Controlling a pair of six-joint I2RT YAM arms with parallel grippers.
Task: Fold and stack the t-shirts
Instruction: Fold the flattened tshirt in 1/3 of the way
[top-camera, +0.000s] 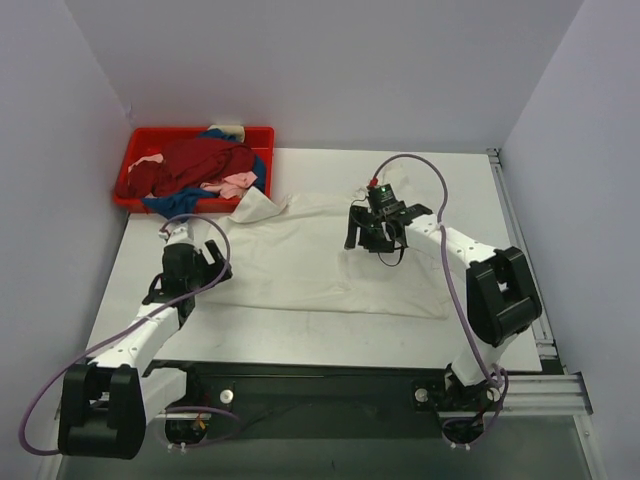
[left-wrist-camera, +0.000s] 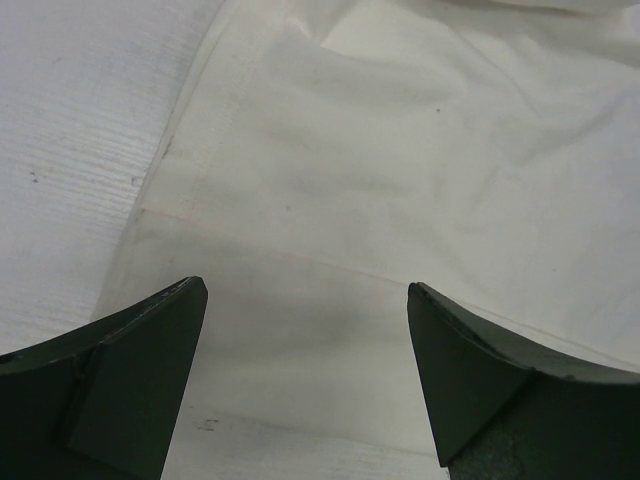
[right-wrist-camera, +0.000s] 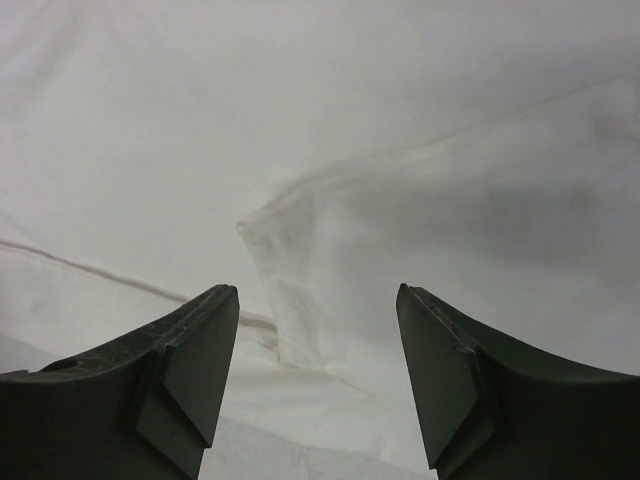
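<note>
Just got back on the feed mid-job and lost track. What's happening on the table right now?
Both arms are over the cream-white t-shirt, which lies spread on the table. The left gripper is open above its left edge. The right gripper is open above a doubled-over flap nearer the middle. Neither holds any cloth. The other t-shirts, dark red, blue and pale pink, are heaped unfolded in the red tray at the far left corner.
</note>
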